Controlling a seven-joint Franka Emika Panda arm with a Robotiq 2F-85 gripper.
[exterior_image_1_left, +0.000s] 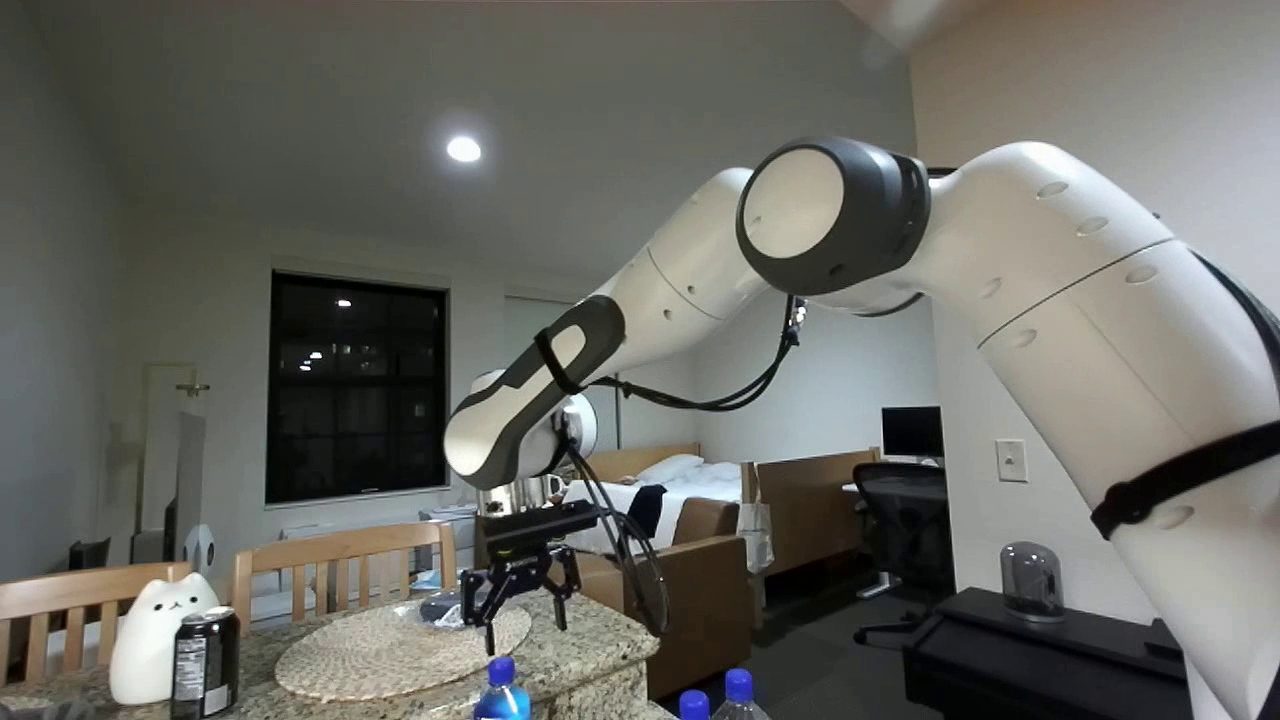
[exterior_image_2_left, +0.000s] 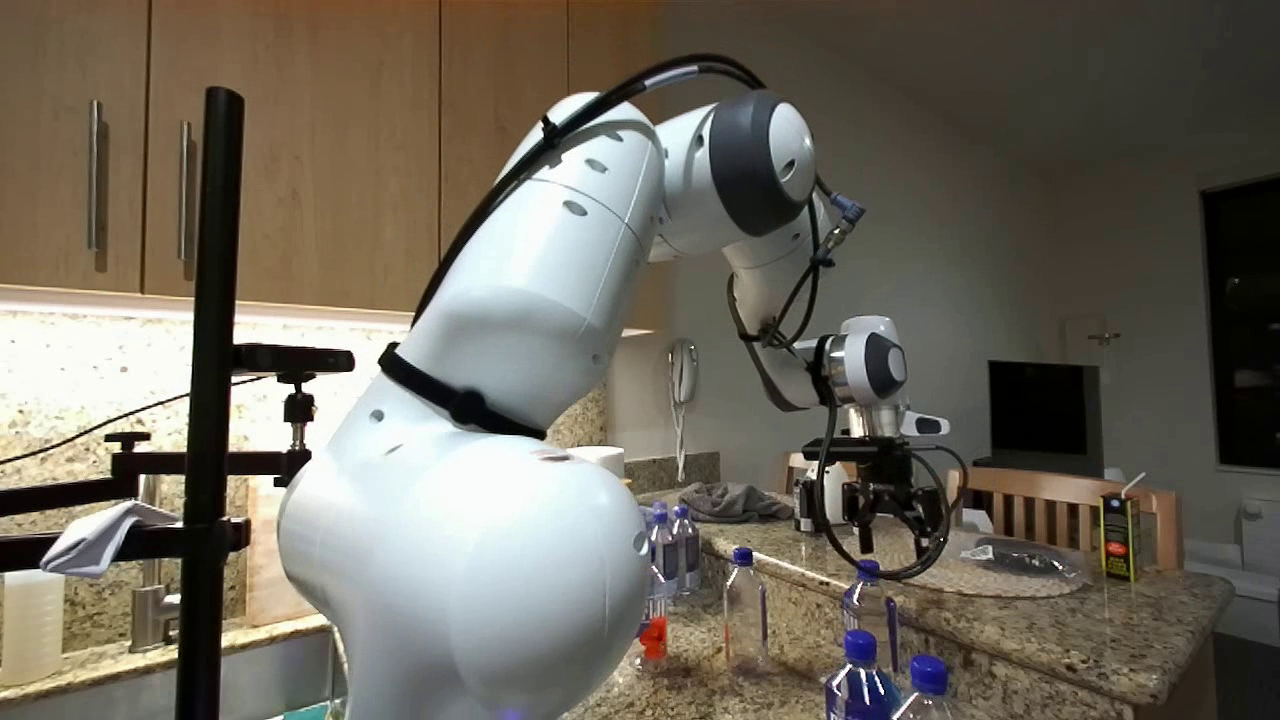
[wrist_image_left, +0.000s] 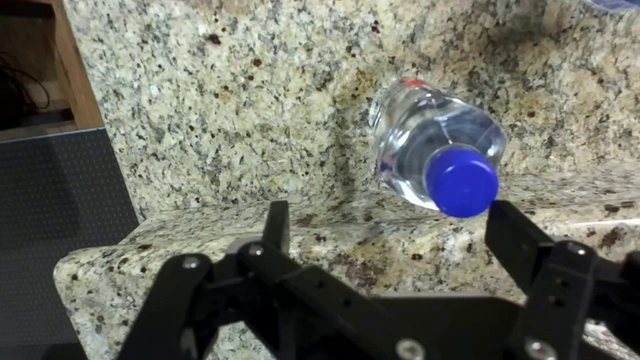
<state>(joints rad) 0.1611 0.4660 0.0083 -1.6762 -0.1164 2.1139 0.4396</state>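
My gripper (wrist_image_left: 390, 215) stands open in the wrist view, its two black fingers wide apart with nothing held between them. Beyond the fingertips stands a clear bottle (wrist_image_left: 440, 120) with a blue cap (wrist_image_left: 462, 182). In the picture the cap overlaps the tip of the right-hand finger; whether they touch I cannot tell. In both exterior views the gripper (exterior_image_1_left: 527, 626) points down near the raised granite counter (exterior_image_2_left: 1120, 640). A blue-capped bottle (exterior_image_1_left: 502, 700) shows below it in an exterior view, and a bottle (exterior_image_2_left: 868, 610) stands partly behind the hanging cable.
On the raised counter are a woven mat (exterior_image_1_left: 400, 655) with a plastic packet, a white cat figure (exterior_image_1_left: 160, 640), a black can (exterior_image_1_left: 206, 660) and a drink carton (exterior_image_2_left: 1120, 537). Several more bottles (exterior_image_2_left: 745, 610) stand on the lower counter. A black camera stand (exterior_image_2_left: 210, 400) rises beside the arm.
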